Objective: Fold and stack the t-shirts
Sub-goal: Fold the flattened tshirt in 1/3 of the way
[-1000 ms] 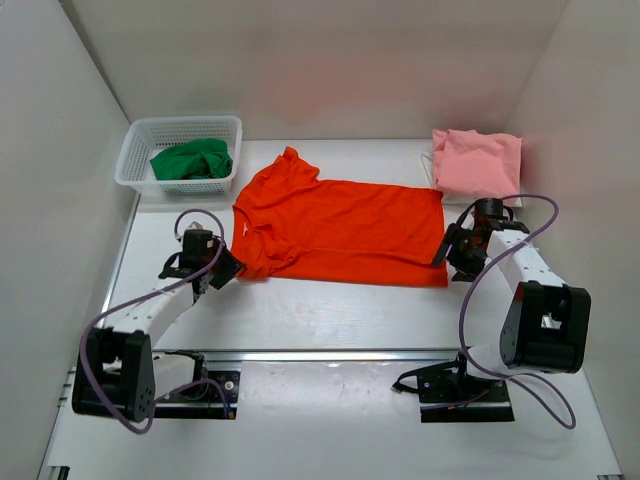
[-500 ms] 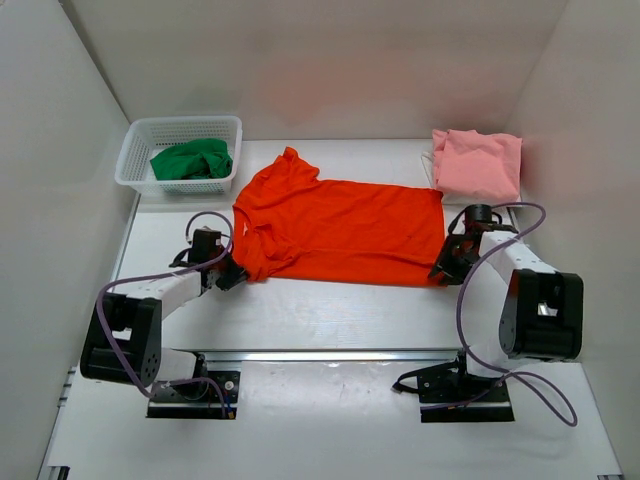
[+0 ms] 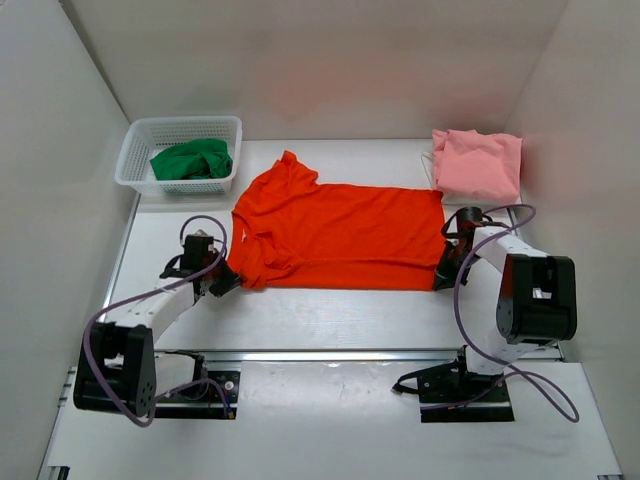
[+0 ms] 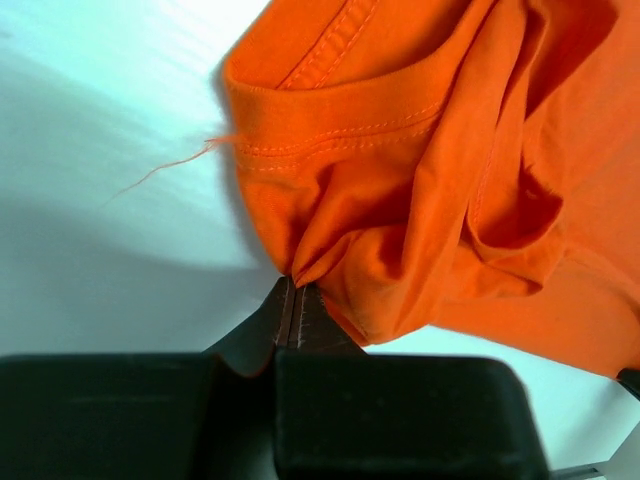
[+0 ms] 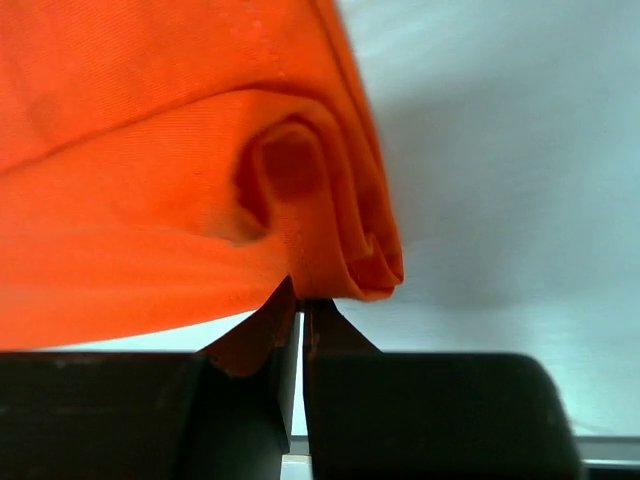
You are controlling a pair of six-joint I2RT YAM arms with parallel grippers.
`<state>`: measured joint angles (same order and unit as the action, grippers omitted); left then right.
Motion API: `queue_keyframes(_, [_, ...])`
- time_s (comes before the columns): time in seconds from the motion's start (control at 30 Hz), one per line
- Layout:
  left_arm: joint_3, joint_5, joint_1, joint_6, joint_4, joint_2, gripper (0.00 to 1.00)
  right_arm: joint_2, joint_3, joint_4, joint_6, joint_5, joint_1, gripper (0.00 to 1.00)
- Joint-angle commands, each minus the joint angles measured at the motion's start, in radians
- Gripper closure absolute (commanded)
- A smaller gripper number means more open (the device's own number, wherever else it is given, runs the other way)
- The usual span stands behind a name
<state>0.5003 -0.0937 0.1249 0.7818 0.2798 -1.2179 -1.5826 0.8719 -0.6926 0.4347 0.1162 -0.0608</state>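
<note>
**Orange-red t-shirt** (image 3: 340, 235): Lies spread out at the centre of the top view on the white table (image 3: 330, 312). The collar end is toward the left and the straight hem toward the right, and one sleeve points to the upper left. The lower-left corner is bunched into folds, and the lower-right corner is rolled over on itself.

**Left gripper** (image 3: 230, 282): Sits at the shirt's lower-left corner, left of centre in the top view. In the left wrist view the jaws are pressed fully together, pinching a gathered fold of the orange cloth just below a stitched sleeve edge. A loose thread trails off to the left of that edge.

**Right gripper** (image 3: 442, 282): Sits at the shirt's lower-right corner, right of centre in the top view. In the right wrist view the jaws are closed tight on the folded hem corner, and the cloth curls into a small loop directly above the tips.

**Pale pink t-shirt** (image 3: 477, 163): Folded into a flat pile at the upper right, just beyond the orange shirt's far right corner.

**Green t-shirt** (image 3: 190, 160): Crumpled inside the white mesh basket (image 3: 182, 124) at the upper left.
</note>
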Motion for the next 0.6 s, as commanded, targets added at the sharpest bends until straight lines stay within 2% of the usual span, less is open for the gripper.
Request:
queue_keyframes(0.0, [-0.022,0.015,-0.022,-0.038,0.073,0.084,1.00,0.041,-0.022,-0.057,-0.057,-0.105,-0.046,1.00])
queue_keyframes(0.33, [-0.088,0.049,-0.034,-0.065,0.203,0.262,1.00,0.119,-0.068,-0.122,-0.125,-0.168,-0.142,1.00])
queue_keyframes(0.43, [-0.108,0.039,-0.050,-0.059,0.246,0.328,0.86,0.127,-0.050,-0.157,-0.128,-0.174,-0.117,1.00])
queue_keyframes(0.47, [-0.106,0.035,-0.044,-0.053,0.252,0.372,0.81,0.119,-0.045,-0.168,-0.125,-0.161,-0.123,0.97])
queue_keyframes(0.57, [-0.082,0.035,-0.033,-0.027,0.274,0.446,0.79,0.156,-0.042,-0.185,-0.119,-0.150,-0.117,0.69])
